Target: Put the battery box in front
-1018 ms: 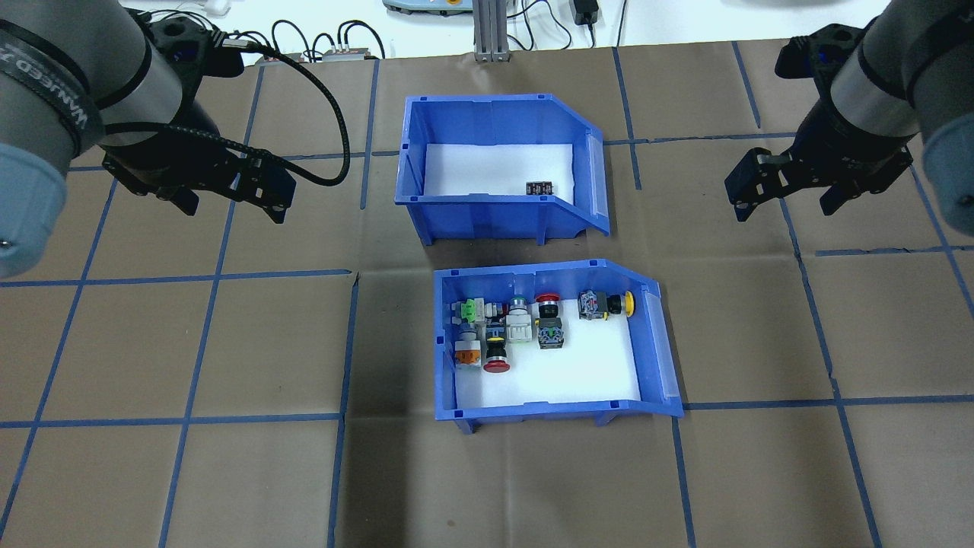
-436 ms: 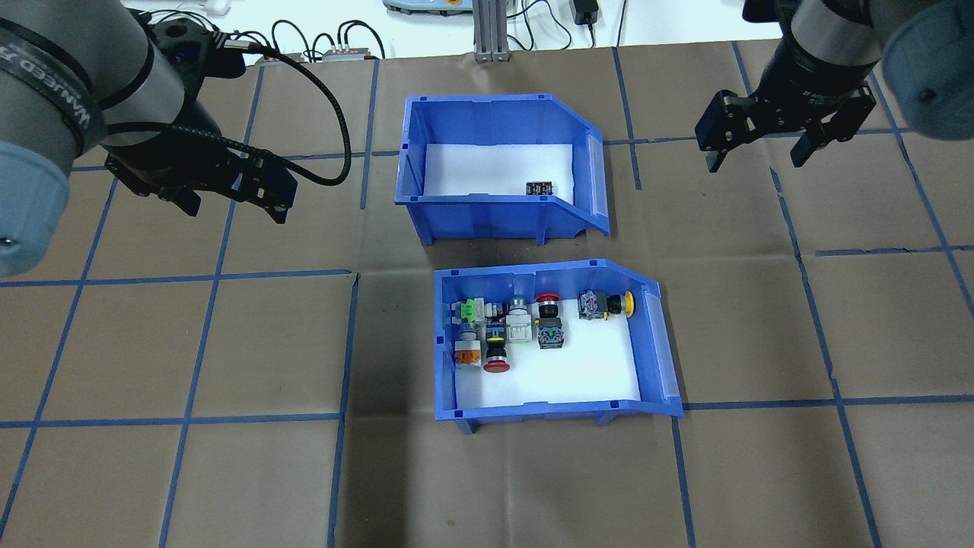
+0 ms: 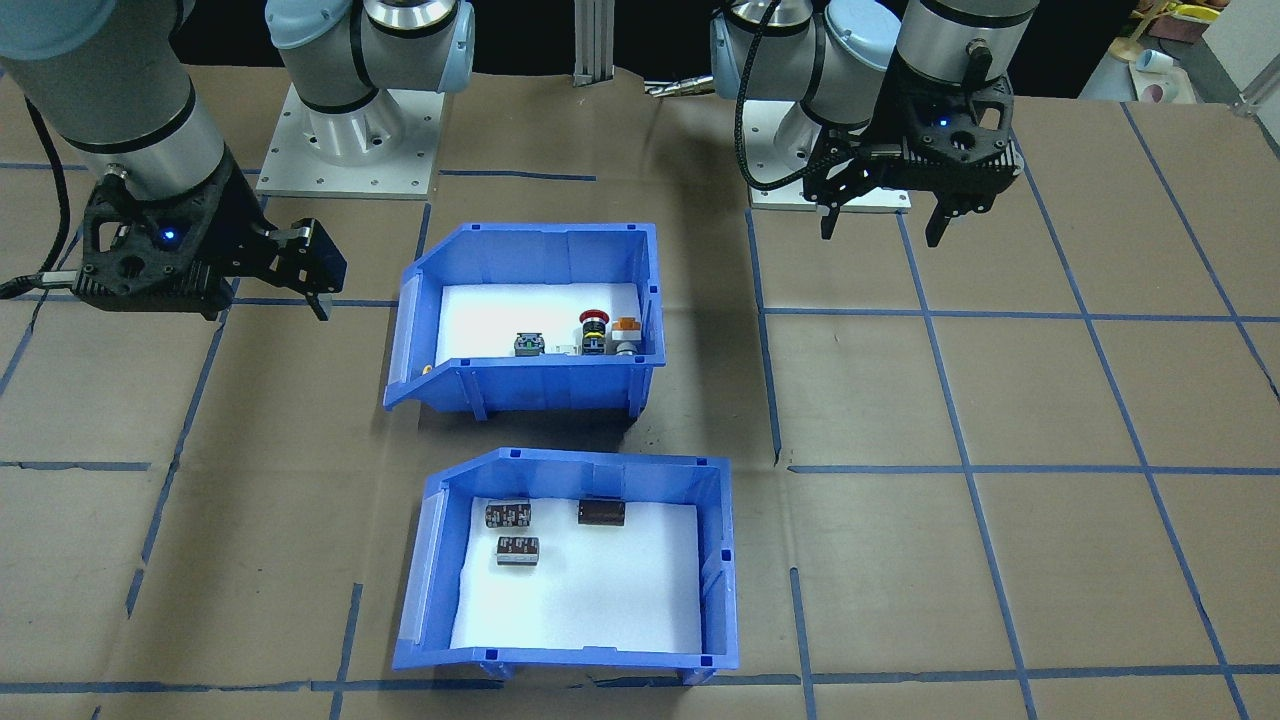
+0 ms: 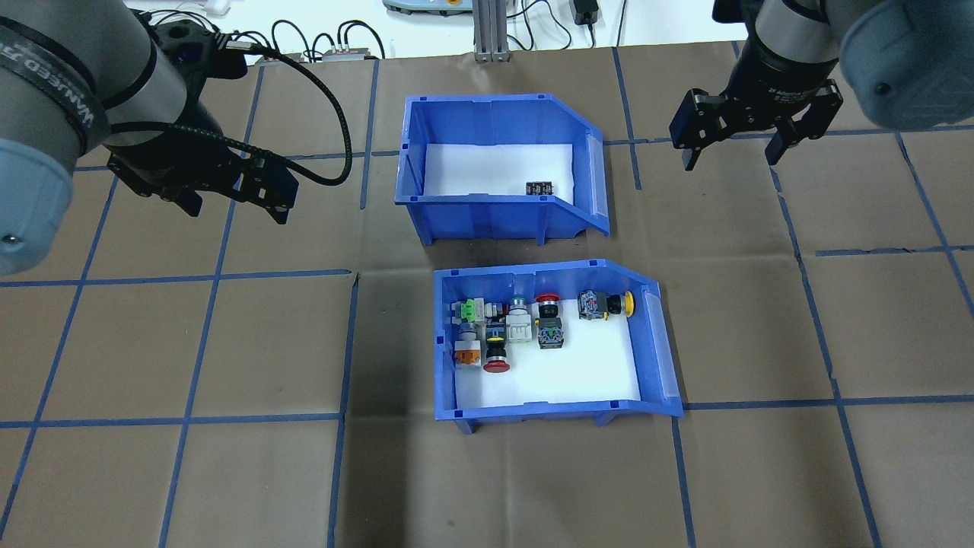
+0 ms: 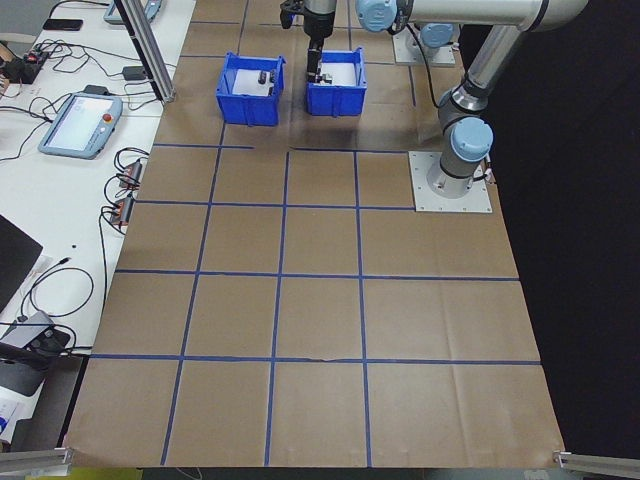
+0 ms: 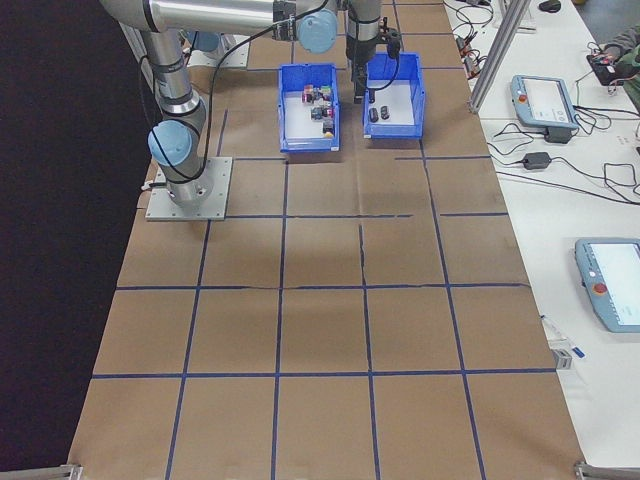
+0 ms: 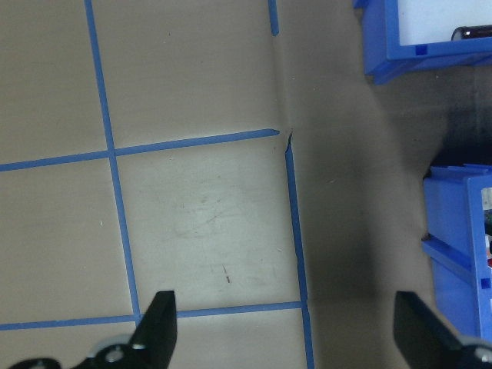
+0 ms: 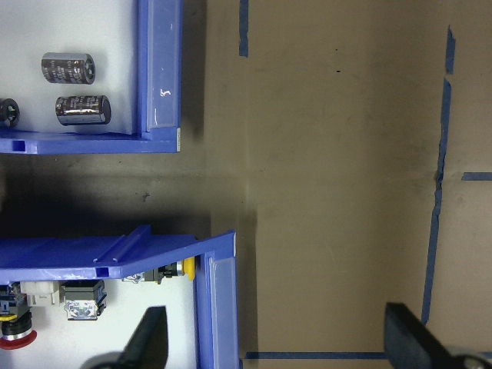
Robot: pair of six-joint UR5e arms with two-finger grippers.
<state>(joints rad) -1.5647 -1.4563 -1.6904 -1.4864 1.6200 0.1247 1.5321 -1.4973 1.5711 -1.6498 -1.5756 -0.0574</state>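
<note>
The battery box [image 4: 487, 217] is the far blue bin in the overhead view, its low lip facing right, with one dark battery [image 4: 539, 187] showing over the wall. In the front-facing view the battery box [image 3: 725, 560] holds three dark batteries [image 3: 518, 550] on white foam. My right gripper [image 4: 732, 158] hangs open above the table, to the right of that lip and apart from it. Through the right wrist view, the box's lip [image 8: 160, 69] lies upper left of the right gripper [image 8: 277, 338]. My left gripper [image 4: 236, 204] stands open left of the box, holding nothing.
A second blue bin [image 4: 533, 411] with colourful push-buttons sits directly behind the battery box on the robot's side, a narrow gap between them. An aluminium post [image 4: 491, 30] and cables [image 4: 319, 46] line the far table edge. Brown paper with blue tape lines [image 4: 198, 350] covers the table.
My right gripper has moved away from the robot and leftward, toward the battery box's lip side. The left gripper and both bins have stayed put.
</note>
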